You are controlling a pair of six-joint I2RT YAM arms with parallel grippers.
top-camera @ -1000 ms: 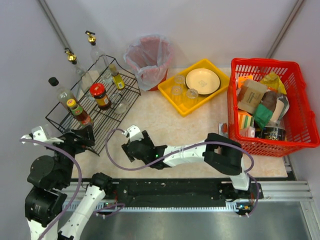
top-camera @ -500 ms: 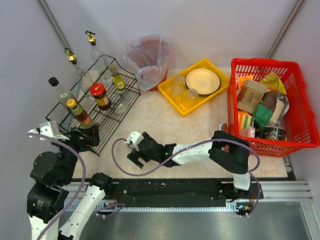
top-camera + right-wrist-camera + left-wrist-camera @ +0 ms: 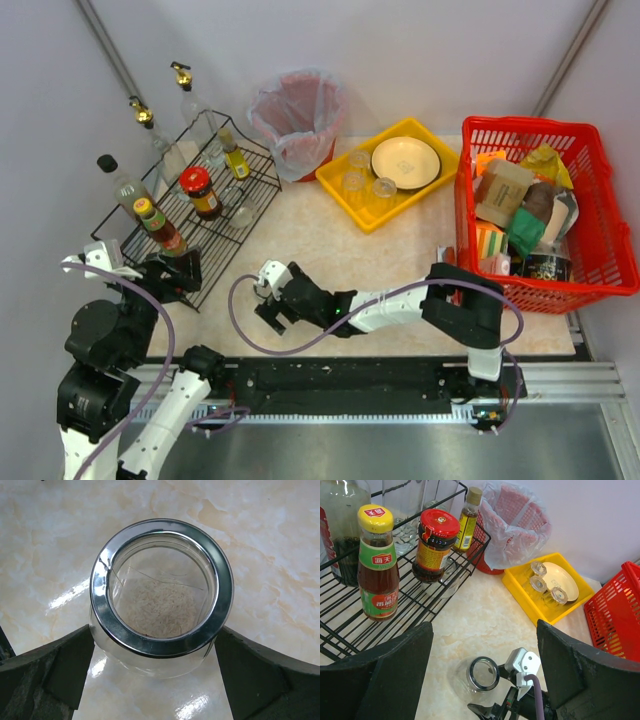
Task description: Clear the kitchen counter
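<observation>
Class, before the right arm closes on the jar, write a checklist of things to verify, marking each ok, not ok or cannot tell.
1. Right gripper open: ok.
2. Glass jar between its fingers, one each side: ok.
3. Jar upright on the kitchen counter: ok.
4. Jar closed: not ok; no lid, grains inside.
5. Fingers clear of the glass: cannot tell.
6. Left gripper open, empty, apart from the jar: ok.
</observation>
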